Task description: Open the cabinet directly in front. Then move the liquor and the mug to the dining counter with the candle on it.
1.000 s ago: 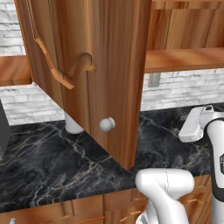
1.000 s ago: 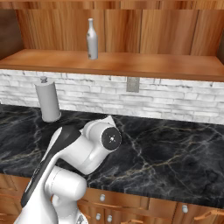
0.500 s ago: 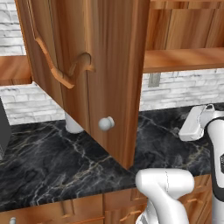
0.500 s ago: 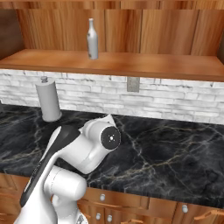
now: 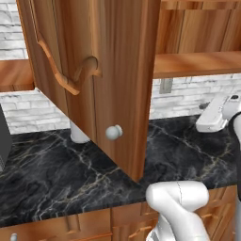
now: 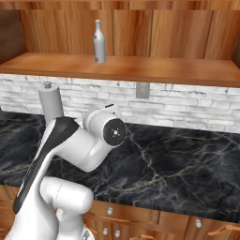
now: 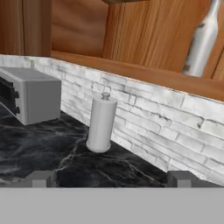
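Liquor [image 7: 202, 40] stands upright on the wooden shelf [image 6: 140, 70] of the cabinet [image 5: 108, 80], up and to the right of my claw [image 7: 109, 178] in my hand view, well apart from it. My fingertips [image 7: 41, 178] sit wide, nothing between them. Ahead, a grey paper-towel cylinder [image 7: 101, 124] stands on the black marble counter [image 6: 178, 164]; a toaster oven [image 7: 30, 94] sits further left.

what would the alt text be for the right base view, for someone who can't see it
A slim whitish-grey liquor bottle stands upright on the wooden shelf of the opened cabinet, above a white brick backsplash. Below, a grey paper-towel cylinder stands on the black marble counter, and the white robot arm fills the lower left foreground.
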Available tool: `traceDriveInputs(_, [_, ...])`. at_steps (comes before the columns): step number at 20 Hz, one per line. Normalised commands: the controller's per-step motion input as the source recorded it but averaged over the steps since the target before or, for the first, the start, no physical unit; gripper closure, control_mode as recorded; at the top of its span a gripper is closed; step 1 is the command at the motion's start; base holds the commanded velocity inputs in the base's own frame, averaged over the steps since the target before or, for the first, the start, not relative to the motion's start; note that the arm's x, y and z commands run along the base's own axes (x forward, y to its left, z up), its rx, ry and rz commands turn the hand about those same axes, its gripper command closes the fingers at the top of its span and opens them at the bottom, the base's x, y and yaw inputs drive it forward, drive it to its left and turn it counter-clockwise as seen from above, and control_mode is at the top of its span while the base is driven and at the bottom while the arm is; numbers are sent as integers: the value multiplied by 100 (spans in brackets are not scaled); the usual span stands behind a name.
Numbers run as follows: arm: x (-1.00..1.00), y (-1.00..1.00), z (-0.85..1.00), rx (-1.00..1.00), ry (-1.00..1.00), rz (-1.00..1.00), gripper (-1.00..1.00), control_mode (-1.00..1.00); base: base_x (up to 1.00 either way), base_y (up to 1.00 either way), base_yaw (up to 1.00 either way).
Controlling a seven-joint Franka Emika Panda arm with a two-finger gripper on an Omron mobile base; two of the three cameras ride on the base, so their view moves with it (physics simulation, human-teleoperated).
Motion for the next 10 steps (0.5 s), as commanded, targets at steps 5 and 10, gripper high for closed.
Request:
traceDriveInputs(5, [-10,0,98,17,0,-2,-100,-100,0,0,0])
traceDriveInputs(10, [-1,4,86,9,0,-5,-100,-100,0,0,0])
